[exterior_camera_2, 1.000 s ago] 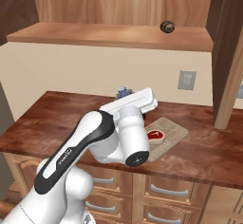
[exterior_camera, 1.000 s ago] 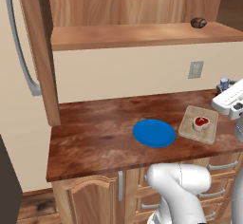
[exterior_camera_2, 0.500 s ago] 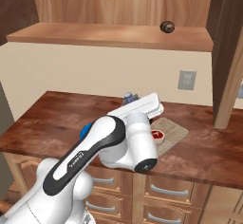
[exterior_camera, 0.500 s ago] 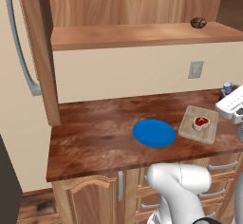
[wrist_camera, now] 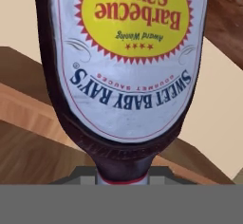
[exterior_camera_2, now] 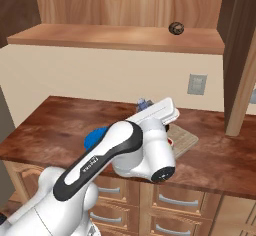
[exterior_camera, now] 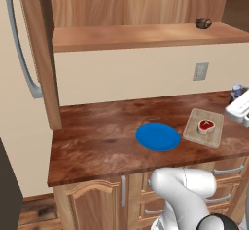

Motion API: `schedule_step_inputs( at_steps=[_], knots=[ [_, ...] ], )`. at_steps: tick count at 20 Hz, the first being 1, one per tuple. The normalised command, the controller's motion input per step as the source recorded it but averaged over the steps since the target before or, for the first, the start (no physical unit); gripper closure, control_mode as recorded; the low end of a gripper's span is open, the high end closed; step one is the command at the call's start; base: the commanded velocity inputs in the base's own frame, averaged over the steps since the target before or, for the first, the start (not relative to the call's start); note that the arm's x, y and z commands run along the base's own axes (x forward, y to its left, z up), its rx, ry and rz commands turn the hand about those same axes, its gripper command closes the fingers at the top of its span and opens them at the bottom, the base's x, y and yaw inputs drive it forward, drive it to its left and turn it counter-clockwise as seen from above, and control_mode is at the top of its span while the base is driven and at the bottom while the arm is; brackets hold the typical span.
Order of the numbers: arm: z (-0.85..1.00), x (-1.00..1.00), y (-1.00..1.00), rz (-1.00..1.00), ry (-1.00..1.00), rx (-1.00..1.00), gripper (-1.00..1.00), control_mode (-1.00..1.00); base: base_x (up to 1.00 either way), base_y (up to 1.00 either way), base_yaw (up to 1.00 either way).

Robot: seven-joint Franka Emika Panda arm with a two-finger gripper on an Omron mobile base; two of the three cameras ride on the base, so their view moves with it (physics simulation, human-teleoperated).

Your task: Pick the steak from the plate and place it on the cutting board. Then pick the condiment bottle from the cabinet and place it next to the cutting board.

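Your condiment bottle (wrist_camera: 128, 71) is already in the grasp: in the hand view it sits right up against the camera, label reading upside down, its neck clamped between the jaws at the bottom of the picture. From the left base view you can pick out only its blue cap (exterior_camera: 237, 88) at the far right edge, above the counter (exterior_camera: 97, 141) and just beyond the cutting board (exterior_camera: 204, 127).

The first half looks done. The steak (exterior_camera: 205, 125) lies on the cutting board, and the plate (exterior_camera: 157, 136) beside it is bare. The bottle is held below the cabinet (exterior_camera: 146, 35) ledge, where a brown round lump (exterior_camera: 203, 23) sits. What remains, by my reading, is to lower the bottle onto the counter next to the board and let go.

The left base view gives you the clean layout of plate, board and steak. The right base view puts the arm across that area, so the plate (exterior_camera_2: 93, 138) and board (exterior_camera_2: 184, 141) show only as slivers, but it does show the bottle cap (exterior_camera_2: 143, 101) behind the hand. Only the hand view confirms the grip itself.
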Motion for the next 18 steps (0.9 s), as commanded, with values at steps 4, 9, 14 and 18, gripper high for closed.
schedule_step_inputs(
  at_steps=[4, 9, 14, 18],
  knots=[
    [-0.13, 0.06, -0.22, 0.00, 0.00, -0.09, 1.00, -1.00, 0.00, 0.00, 0.00],
    [-0.15, 0.09, -0.22, 0.00, 0.00, -0.09, 1.00, -1.00, 0.00, 0.00, 0.00],
    [-0.20, 0.13, -0.20, 0.00, -0.02, -0.09, 1.00, -1.00, 0.00, 0.00, 0.00],
    [-0.21, 0.08, -0.16, 0.00, -0.02, -0.07, 1.00, -1.00, 0.00, 0.00, 0.00]
  ],
)
